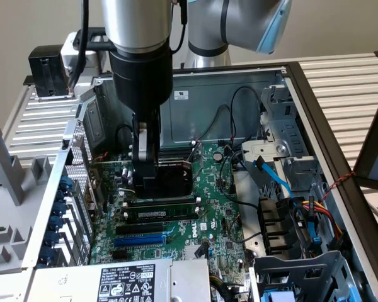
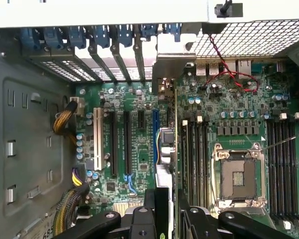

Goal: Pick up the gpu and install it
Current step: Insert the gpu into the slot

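Holding the small green-board gpu with its black boxy shroud (image 1: 171, 175), the black gripper (image 1: 150, 179) is partly closed on it, at twelve o'clock from the blue slot (image 1: 138, 240) in the exterior view. The wrist view adds the card's silver bracket (image 2: 172, 55), seen edge-on over the green motherboard (image 2: 144, 99).

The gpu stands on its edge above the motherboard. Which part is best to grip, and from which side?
Grip the gpu across its flat faces at the upper edge, coming from above: it stands upright with its lower edge toward the slots, as the gripper holds it now.
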`<state>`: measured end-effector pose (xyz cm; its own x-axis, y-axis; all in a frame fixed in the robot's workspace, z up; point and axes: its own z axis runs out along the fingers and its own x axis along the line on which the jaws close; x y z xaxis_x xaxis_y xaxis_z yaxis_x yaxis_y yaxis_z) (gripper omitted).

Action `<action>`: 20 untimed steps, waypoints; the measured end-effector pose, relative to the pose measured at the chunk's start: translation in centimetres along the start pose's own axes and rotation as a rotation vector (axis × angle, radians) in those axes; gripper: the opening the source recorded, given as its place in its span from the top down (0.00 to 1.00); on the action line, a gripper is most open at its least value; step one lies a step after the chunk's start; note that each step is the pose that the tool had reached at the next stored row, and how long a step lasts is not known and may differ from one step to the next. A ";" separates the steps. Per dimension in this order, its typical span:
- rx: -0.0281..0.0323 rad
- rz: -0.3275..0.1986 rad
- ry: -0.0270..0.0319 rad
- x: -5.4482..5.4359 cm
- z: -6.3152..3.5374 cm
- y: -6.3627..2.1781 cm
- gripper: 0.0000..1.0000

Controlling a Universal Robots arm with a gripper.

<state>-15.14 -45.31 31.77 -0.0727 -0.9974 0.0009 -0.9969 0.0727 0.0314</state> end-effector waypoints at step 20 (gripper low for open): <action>-0.0004 0.000 -0.0075 1.0 2.15 1.29 0.73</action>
<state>-16.56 -46.18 29.66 -0.0725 -0.9973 -0.0066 -0.9969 0.0723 0.0318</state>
